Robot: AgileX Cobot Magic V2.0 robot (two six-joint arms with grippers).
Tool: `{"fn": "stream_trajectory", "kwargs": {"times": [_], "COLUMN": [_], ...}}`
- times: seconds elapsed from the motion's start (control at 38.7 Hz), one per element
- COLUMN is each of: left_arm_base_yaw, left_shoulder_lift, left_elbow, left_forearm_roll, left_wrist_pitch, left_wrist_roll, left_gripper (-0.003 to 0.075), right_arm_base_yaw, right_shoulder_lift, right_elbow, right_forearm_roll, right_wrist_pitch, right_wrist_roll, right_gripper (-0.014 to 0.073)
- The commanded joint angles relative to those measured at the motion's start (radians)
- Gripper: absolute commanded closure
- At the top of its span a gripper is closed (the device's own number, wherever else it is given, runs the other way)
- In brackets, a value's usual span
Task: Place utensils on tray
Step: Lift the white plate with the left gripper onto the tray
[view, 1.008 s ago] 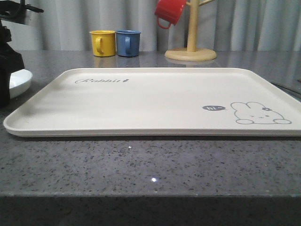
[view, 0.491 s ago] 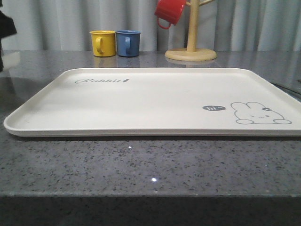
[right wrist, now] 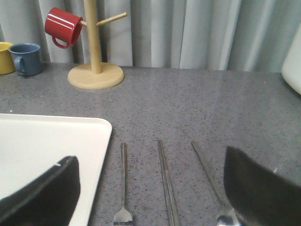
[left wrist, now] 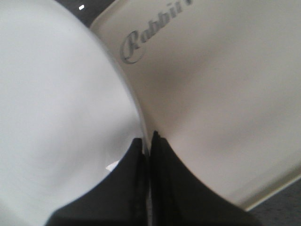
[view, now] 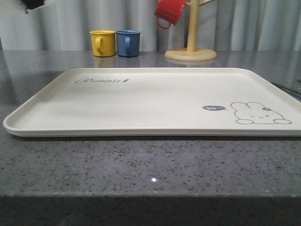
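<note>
My left gripper (left wrist: 146,140) is shut on the rim of the round white plate (left wrist: 56,117), which hangs over the corner of the cream tray (left wrist: 221,94) by the "Rabbit" script. The front view has the tray (view: 150,101) lying flat and bare. My right gripper (right wrist: 150,159) is open above the grey table just right of the tray (right wrist: 42,141). Below it, side by side, lie the fork (right wrist: 123,181), the chopsticks (right wrist: 165,181) and the spoon (right wrist: 210,181), handles pointing away. Nothing is between its fingers (right wrist: 44,193).
Behind the tray stand a yellow mug (view: 103,43) and a blue mug (view: 128,43). A red mug (view: 169,12) hangs on a wooden mug tree (view: 191,52). Grey curtains close off the back. The table's front edge (view: 150,195) is near.
The left arm has risen from the table left of the tray, taking the white plate with it. Only a sliver remains at the front view's top left corner.
</note>
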Motion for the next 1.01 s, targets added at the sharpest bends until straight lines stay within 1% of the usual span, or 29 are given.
{"fn": "stream_trajectory", "kwargs": {"times": [0.0, 0.08, 0.16, 0.26, 0.57, 0.9, 0.98], "left_arm_base_yaw": [-0.101, -0.167, -0.211, -0.245, -0.247, -0.241, -0.241], "left_shoulder_lift": [0.001, 0.036, 0.067, 0.112, 0.191, 0.255, 0.264], "left_elbow": [-0.044, -0.055, -0.065, -0.069, -0.069, -0.069, -0.069], "left_forearm_roll": [0.011, -0.005, -0.034, -0.045, -0.167, -0.167, -0.167], "left_wrist_pitch": [-0.027, -0.032, -0.041, -0.042, -0.043, -0.021, -0.012], "left_wrist_roll": [-0.037, -0.04, -0.04, -0.04, -0.04, -0.04, -0.04], "left_gripper": [0.0738, 0.0738, 0.0738, 0.0738, 0.0738, 0.0738, 0.0724], "right_arm_base_yaw": [-0.005, -0.005, -0.005, -0.005, -0.005, -0.005, -0.005], "right_shoulder_lift": [0.014, 0.014, 0.014, 0.014, 0.014, 0.014, 0.014], "right_elbow": [-0.036, -0.036, -0.036, -0.036, -0.036, -0.036, -0.036], "right_forearm_roll": [-0.008, -0.008, -0.008, -0.008, -0.008, -0.008, -0.008], "right_wrist_pitch": [-0.078, -0.078, -0.078, -0.078, -0.078, -0.077, -0.077], "right_wrist_roll": [-0.009, -0.009, -0.009, -0.009, -0.009, -0.009, -0.009], "right_gripper": [-0.0048, -0.0048, -0.0048, -0.0048, -0.0048, -0.0048, -0.0048]}}
